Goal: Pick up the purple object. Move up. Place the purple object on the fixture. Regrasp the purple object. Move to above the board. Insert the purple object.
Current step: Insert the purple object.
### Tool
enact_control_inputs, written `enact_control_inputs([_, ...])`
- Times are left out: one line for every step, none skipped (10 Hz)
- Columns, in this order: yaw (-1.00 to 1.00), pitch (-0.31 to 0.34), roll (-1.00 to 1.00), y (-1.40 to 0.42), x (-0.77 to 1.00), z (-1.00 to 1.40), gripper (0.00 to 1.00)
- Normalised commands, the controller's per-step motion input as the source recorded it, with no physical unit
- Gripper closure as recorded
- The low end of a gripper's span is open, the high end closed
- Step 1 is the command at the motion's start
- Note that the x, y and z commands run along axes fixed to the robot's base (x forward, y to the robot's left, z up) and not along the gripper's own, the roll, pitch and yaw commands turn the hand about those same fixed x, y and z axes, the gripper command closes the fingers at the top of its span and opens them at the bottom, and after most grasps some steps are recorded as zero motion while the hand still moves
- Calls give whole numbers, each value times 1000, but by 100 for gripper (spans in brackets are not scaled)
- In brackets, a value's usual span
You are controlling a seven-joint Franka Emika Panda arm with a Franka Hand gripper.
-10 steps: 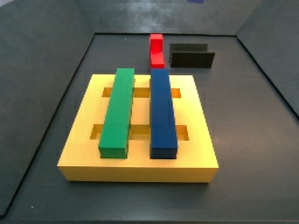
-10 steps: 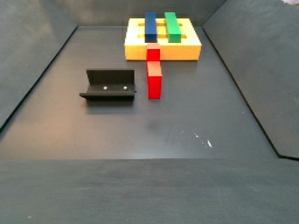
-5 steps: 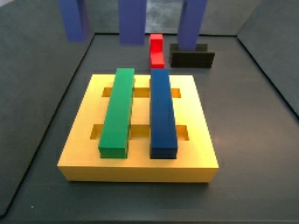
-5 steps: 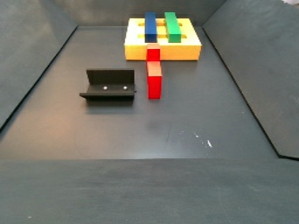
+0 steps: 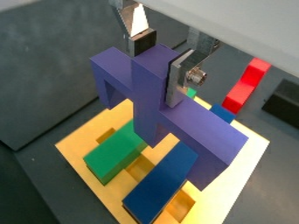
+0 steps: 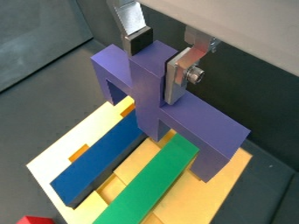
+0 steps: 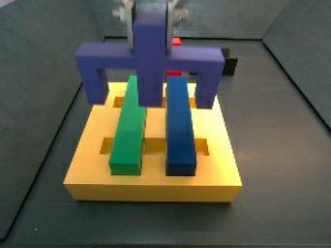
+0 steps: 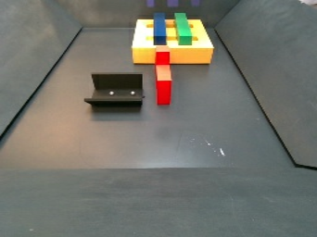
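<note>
Board (image 7: 155, 179), yellow and biggest, carries a green bar (image 7: 131, 124) and a blue bar (image 7: 180, 126) in its slots. Purple object (image 7: 145, 64) hangs above its far part and hides the fixture (image 8: 115, 90) in that side view. Gripper (image 5: 160, 58) is clamped on its stem, upper part cut off.

Robotics test cell or lab. Evidence: a bare dark-grey floor (image 8: 186, 139) enclosed by sloped dark walls (image 8: 37, 74), a bolted black fixture (image 8: 115, 90), a slotted yellow board (image 7: 155, 170) holding coloured blocks, and the end effector (image 7: 150, 15) gripping the purple object (image 7: 145, 66) above the board.
</note>
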Motion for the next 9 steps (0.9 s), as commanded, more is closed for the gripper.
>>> enact_control_inputs([49,-203,37,-114,-17,-371,100])
enact_control_inputs([97,-133,77,-231,-114,-154,100])
enact_control_inputs([51,-146,80,-220,0,-291,100])
enact_control_inputs([17,-130,100,-206,0,-280,100])
enact_control_inputs([0,-107,120,-169,0,-266,100])
enact_control_inputs([11,-67,90,-126,23,-214,100])
enact_control_inputs([14,-49,64,-83,9,-200,100])
enact_control_inputs([0,-36,61,-23,0,-143,100])
enact_control_inputs([0,0,33,0,51,-103,100])
